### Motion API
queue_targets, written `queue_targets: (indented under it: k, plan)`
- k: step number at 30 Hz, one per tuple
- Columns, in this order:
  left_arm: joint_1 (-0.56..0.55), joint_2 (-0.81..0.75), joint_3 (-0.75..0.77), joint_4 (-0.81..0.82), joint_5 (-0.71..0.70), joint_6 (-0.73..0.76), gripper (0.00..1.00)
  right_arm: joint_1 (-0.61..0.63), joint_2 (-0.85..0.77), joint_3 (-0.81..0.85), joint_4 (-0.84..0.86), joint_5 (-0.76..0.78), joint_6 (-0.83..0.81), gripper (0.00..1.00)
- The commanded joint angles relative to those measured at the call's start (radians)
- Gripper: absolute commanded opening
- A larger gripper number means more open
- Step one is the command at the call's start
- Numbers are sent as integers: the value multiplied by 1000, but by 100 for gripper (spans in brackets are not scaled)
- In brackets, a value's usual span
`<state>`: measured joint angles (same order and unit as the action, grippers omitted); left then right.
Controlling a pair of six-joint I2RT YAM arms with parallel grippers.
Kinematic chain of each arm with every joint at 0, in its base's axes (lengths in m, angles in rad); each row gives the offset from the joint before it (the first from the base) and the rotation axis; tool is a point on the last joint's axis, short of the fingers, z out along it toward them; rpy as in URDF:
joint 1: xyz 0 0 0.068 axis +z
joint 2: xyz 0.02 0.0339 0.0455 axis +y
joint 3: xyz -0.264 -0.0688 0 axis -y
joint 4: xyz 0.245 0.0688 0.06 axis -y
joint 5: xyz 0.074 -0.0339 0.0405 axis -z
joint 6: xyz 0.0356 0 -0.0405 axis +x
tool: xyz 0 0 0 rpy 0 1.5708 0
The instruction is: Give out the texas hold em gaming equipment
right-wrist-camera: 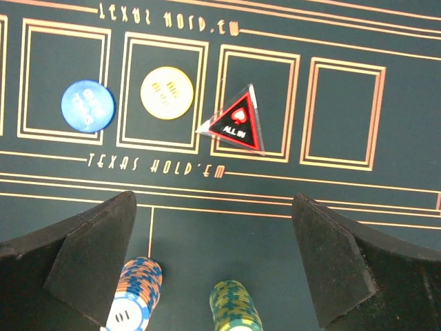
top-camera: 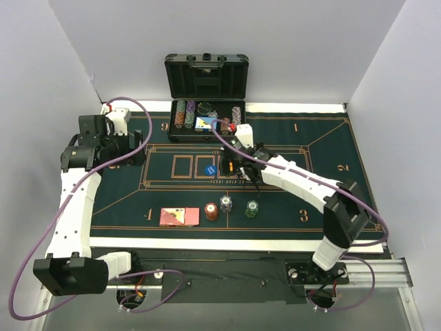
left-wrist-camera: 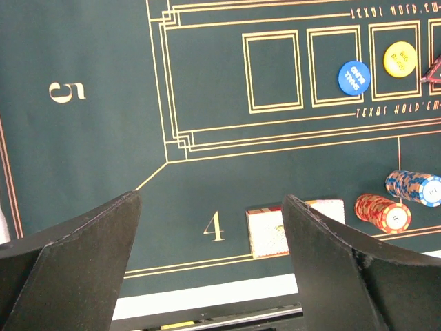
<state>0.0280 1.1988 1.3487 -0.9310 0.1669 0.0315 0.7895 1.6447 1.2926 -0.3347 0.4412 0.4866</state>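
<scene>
On the green felt, a red-backed card pile (top-camera: pixel 179 216) lies near the number 4, also seen as cards (left-wrist-camera: pixel 286 224) past my left fingers. To its right stand a red chip stack (top-camera: pixel 211 211), a blue-orange chip stack (right-wrist-camera: pixel 134 293) and a green chip stack (right-wrist-camera: pixel 234 307). In the centre boxes lie a blue disc (right-wrist-camera: pixel 87 105), a yellow disc (right-wrist-camera: pixel 167 92) and a dark red triangular marker (right-wrist-camera: pixel 238 125). My right gripper (right-wrist-camera: pixel 213 262) hangs open above the felt between the marker and the stacks, holding nothing. At the far left my left gripper (left-wrist-camera: pixel 210 262) is open and empty.
A black hard-shell case (top-camera: pixel 207 96) stands open at the back of the table, with racked chip rows (top-camera: pixel 185 114) and a small box inside. White walls close in the left, back and right. The mat's white border (top-camera: pixel 227 243) marks the near edge.
</scene>
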Motion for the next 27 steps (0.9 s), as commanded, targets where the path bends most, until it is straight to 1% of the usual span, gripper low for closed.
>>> queue_targets:
  k: [1, 2, 5, 10, 16, 22, 27]
  plan:
    - [10, 18, 10, -5, 46, -25, 95, 36, 94, 46, 34, -1, -17, 89]
    - [10, 13, -3, 7, 40, -62, 95, 37, 112, 56, 36, -1, -17, 88]
    - [19, 28, -14, 31, 34, -82, 95, 45, 203, 109, 77, -51, -31, 83]
    - [49, 65, -26, 49, 22, -91, 95, 66, 331, 250, 98, -101, -57, 80]
    - [78, 94, -14, 66, 22, -90, 95, 68, 469, 368, 115, -145, -56, 77]
    - [87, 108, 10, 70, 13, -88, 95, 62, 550, 425, 111, -179, -37, 74]
    - [98, 123, 26, 69, 28, -100, 95, 53, 572, 419, 114, -182, -29, 73]
